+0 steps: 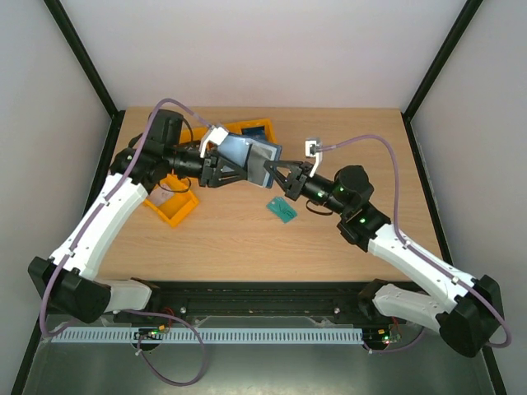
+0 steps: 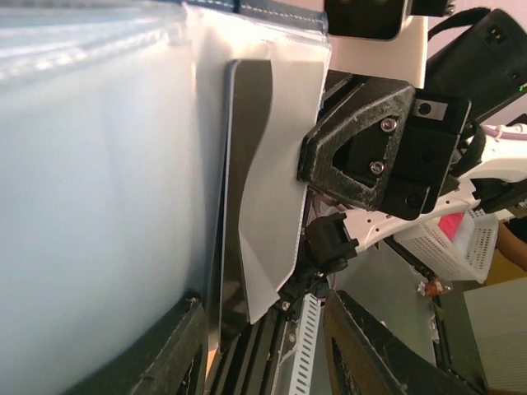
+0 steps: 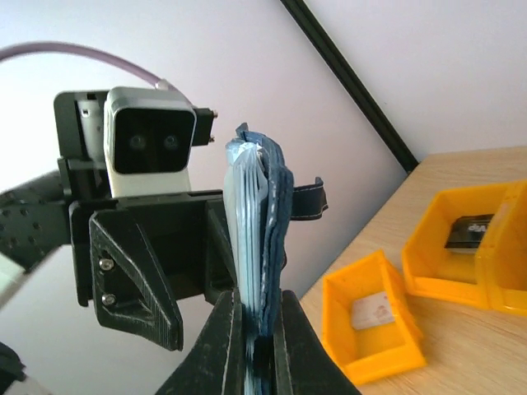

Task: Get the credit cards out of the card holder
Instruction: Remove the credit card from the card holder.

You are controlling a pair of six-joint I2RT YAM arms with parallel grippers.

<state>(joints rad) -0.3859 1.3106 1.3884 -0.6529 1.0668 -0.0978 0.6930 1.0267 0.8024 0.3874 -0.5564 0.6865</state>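
Card holder [image 1: 247, 156] is in the air over the table [image 1: 346, 247], between both arms, open, pale inside toward the left arm.
Right gripper [image 3: 255, 333]: clenched on the holder's right edge; the holder lies roughly flat, from its fingers toward the left arm.
Left gripper [image 2: 268, 354]: fingers apart, either side of a clear sleeve with a dark card [image 2: 243, 107] in it. The sleeve lies against one finger; a pinch cannot be told.
Teal card [image 1: 282, 209] lies flat on the table below the right gripper. Orange bins [image 1: 173, 202] sit on the table behind.
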